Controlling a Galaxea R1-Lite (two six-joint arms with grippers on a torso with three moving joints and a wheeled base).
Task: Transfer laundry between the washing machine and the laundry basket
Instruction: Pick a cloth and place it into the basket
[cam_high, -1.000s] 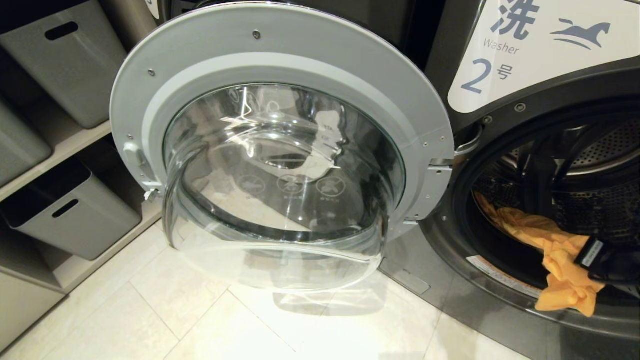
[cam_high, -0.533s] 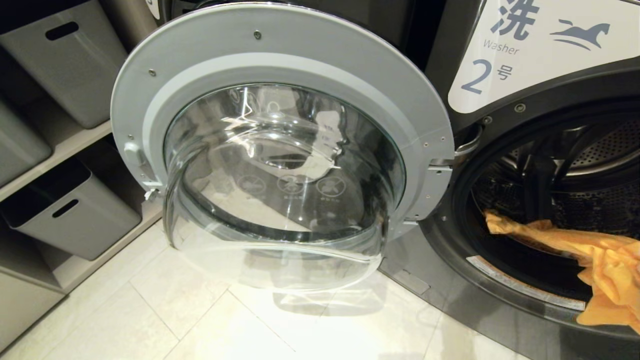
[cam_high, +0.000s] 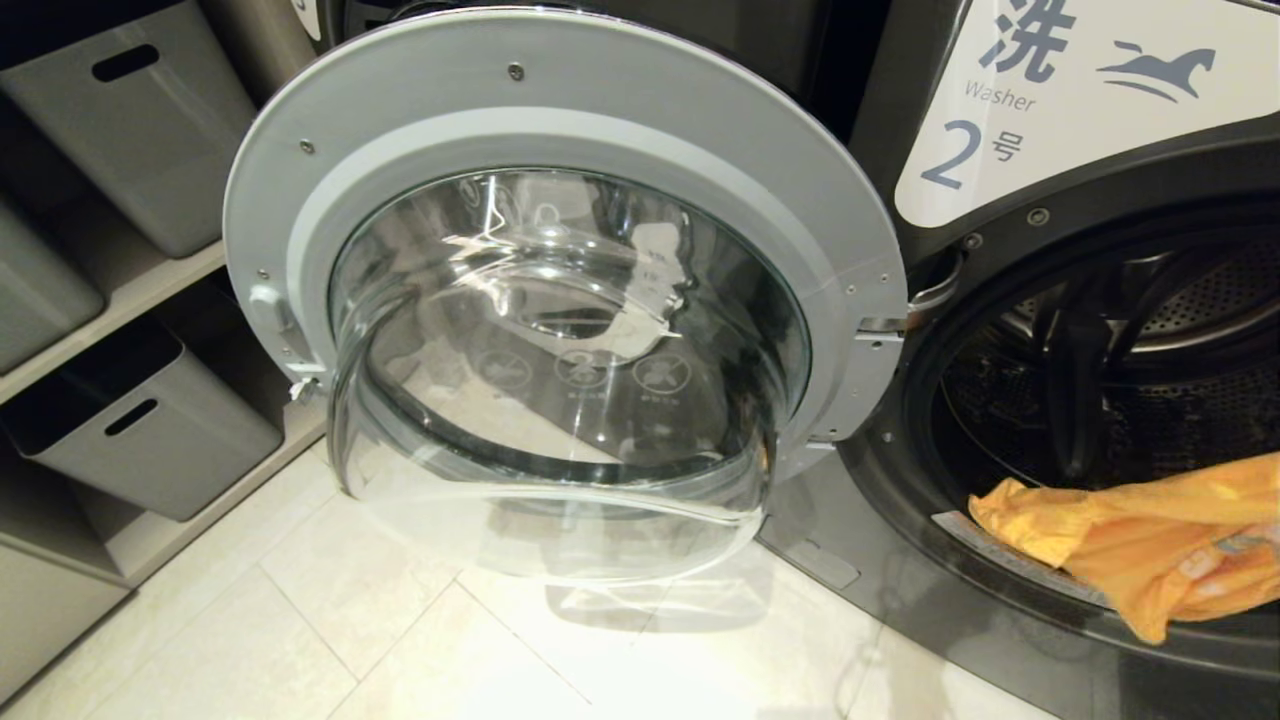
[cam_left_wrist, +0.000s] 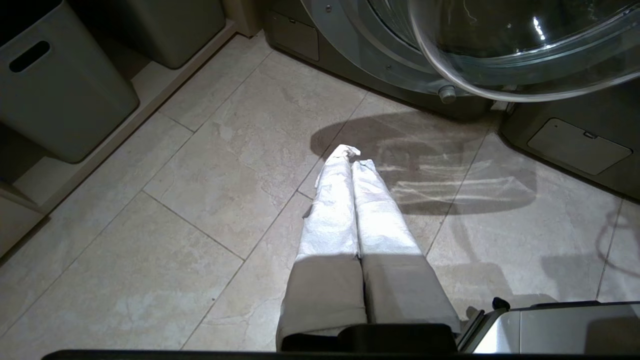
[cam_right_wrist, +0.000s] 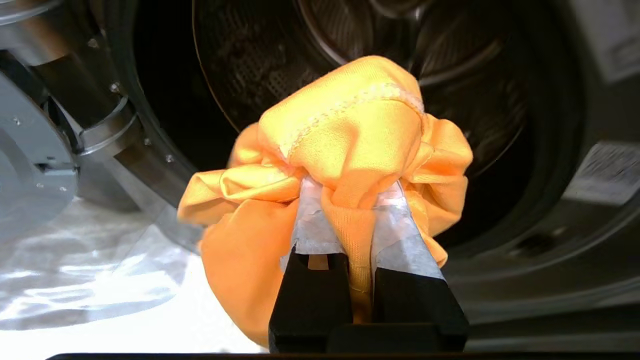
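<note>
Your washing machine (cam_high: 1090, 330), the one labelled "2", stands with its round glass door (cam_high: 565, 330) swung fully open over the tiled floor (cam_high: 300, 640). The yellow-orange garment (cam_high: 1150, 545) that lay deeper in the drum a second ago is now drawn out across the lower lip of the opening, trailing toward the right edge of the head view. That tells you the unloading pull is under way and the cloth is nearly clear of the machine.

In the right wrist view, the right gripper (cam_right_wrist: 350, 200) is clamped on a bunched fold of that garment (cam_right_wrist: 345, 145), just outside the drum mouth. The left gripper (cam_left_wrist: 350, 160) hangs low over the floor, fingers pressed together, holding nothing.

You cannot see the right arm in the head view, nor the laundry basket anywhere. No other laundry shows in the drum's visible part; its right half is cut off.
</note>
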